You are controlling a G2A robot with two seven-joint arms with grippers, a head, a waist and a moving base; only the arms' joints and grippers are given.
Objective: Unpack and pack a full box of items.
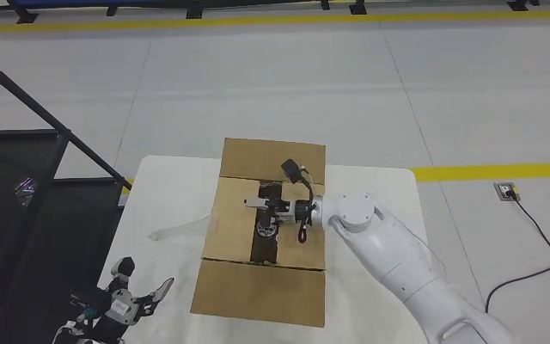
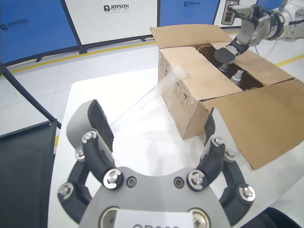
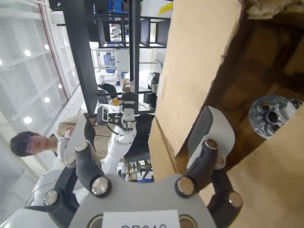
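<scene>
Barely started, I'd say: box mid-table, flaps open, a bottle and a round metal part inside. Right gripper hangs over the gap, fingers spread wide, holding nothing. Left gripper sits at the box's 7 o'clock, fingers wide too.

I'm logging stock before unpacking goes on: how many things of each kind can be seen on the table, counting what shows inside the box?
Box: 1
Bottles showing in the box opening: 1
Round metal parts showing in the box opening: 1
Clear strip leaning on the box: 1
Total: 4
</scene>
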